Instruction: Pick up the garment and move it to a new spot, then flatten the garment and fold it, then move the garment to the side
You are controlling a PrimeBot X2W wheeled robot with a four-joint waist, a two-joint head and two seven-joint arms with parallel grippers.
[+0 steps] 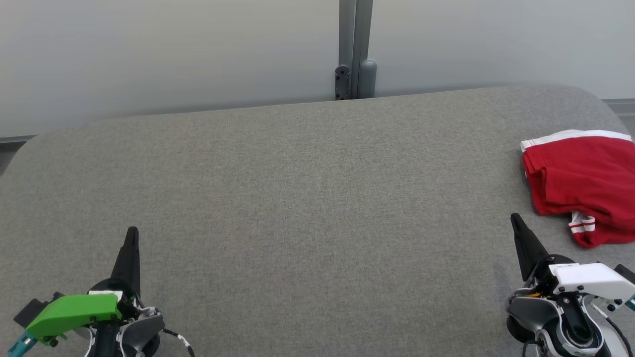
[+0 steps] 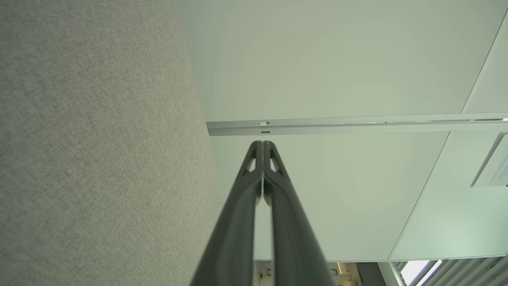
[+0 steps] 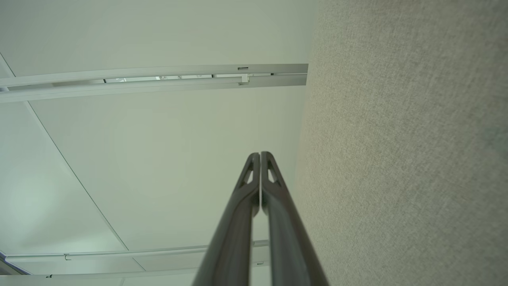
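Grey fabric-covered bench (image 1: 297,198), rounded far corners; pale wall (image 1: 149,49) with grey post (image 1: 354,44) behind. Red garment (image 1: 580,178), white-banded, lying at right edge. Left claw (image 1: 132,233), right claw (image 1: 516,220): pressed together, empty, at near edge

My left gripper (image 1: 132,233) wears a bright green cover (image 1: 74,310) tipped teal, with a striped black-and-white cable (image 1: 182,341) beside it. My right gripper (image 1: 516,218) wears a white cover (image 1: 593,278) with dark screws above a grey round joint (image 1: 575,334). My fingers (image 2: 238,222) are long, dark, tapering, with triangular slots near the tips.
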